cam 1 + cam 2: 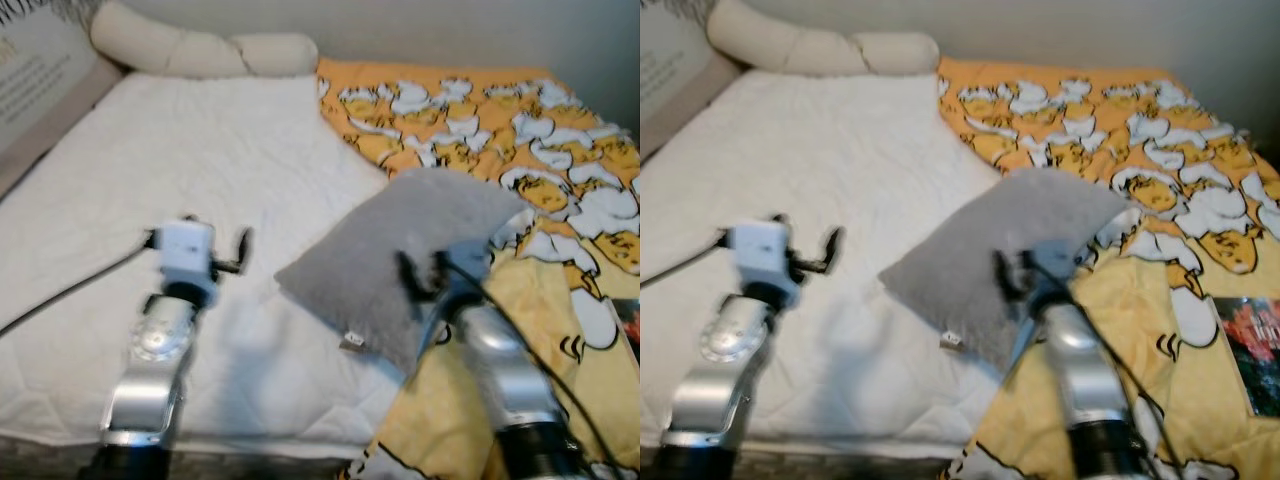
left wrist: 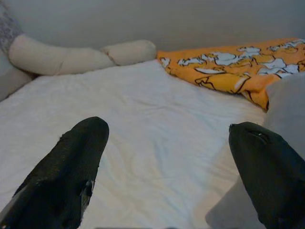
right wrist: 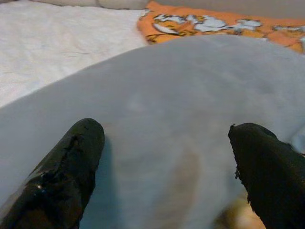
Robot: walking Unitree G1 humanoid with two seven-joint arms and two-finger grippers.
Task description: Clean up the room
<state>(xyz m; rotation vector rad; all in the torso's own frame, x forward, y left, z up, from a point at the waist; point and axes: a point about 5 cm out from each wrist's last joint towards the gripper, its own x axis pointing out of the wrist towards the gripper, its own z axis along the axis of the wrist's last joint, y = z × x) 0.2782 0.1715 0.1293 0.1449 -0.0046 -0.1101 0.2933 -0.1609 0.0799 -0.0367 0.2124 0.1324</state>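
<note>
Grey pillow [image 1: 400,250] lies near the bed's front edge, straight before the right tool [image 3: 167,162], fingers spread wide; left tool [image 2: 167,162] spread wide too, farther away.

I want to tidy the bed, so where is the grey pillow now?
The grey pillow lies mid-bed, half on the white sheet, half on the orange blanket, right before the right gripper.

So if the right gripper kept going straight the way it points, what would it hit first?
Most likely the grey pillow: the right gripper, fingers open, points squarely at its face, with nothing between.
</note>
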